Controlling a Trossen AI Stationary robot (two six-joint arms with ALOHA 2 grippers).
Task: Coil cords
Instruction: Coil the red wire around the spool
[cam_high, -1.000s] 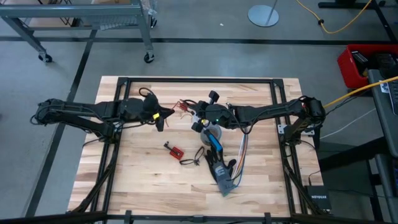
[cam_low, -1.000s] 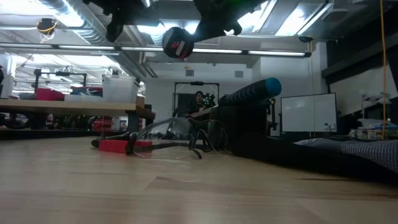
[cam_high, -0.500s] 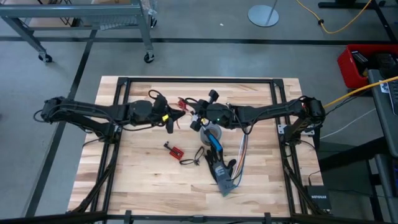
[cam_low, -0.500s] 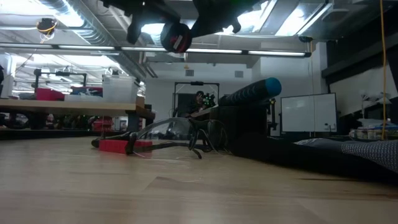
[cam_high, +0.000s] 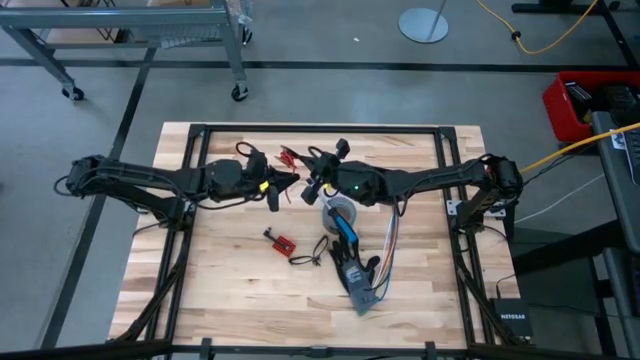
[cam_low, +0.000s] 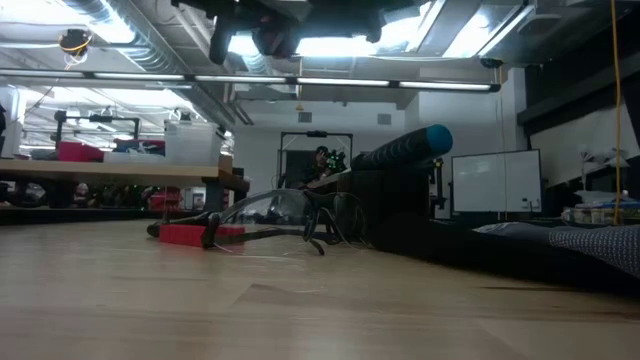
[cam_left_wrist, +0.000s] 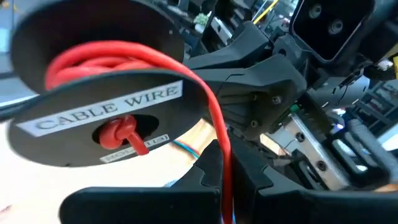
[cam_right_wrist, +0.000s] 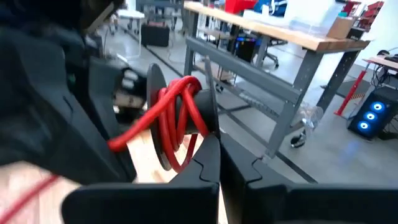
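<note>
the red cord (cam_left_wrist: 124, 53) is wound on a black spool (cam_left_wrist: 93, 118) whose face reads "cable wire". the spool hangs in the air between the two arms, above the far half of the table (cam_high: 220, 290) near its middle. one strand leaves the coil and runs down into the left gripper (cam_left_wrist: 227, 186), whose fingers are pressed together on it. the right gripper (cam_right_wrist: 221, 171) meets the spool from the other side, its fingers together, and it seems clamped on the spool's rim. from above, the red winding on the spool shows just beyond the two grippers, toward the far rail.

straight below and a little nearer than the right gripper lies a grey tape roll (cam_high: 340, 212). a blue-handled tool (cam_high: 345, 230) lies against it, and multicoloured ribbon wires (cam_high: 388, 240) trail to its right. a small red board (cam_high: 283, 242) with a short black wire lies near the middle of the table, apart from these. most of the left half of the tabletop and the near-left corner are bare wood, as is the strip along the far edge. a black frame runs round the table's border, and both arms reach in across its side rails.

from above, the spool itself shows edge-on at the right gripper's tip. at table height the arms are cut off by the upper edge and show only as dark shapes, so neither grip can be read there. the right wrist's picture is half filled by the dark bulk of the other arm.
</note>
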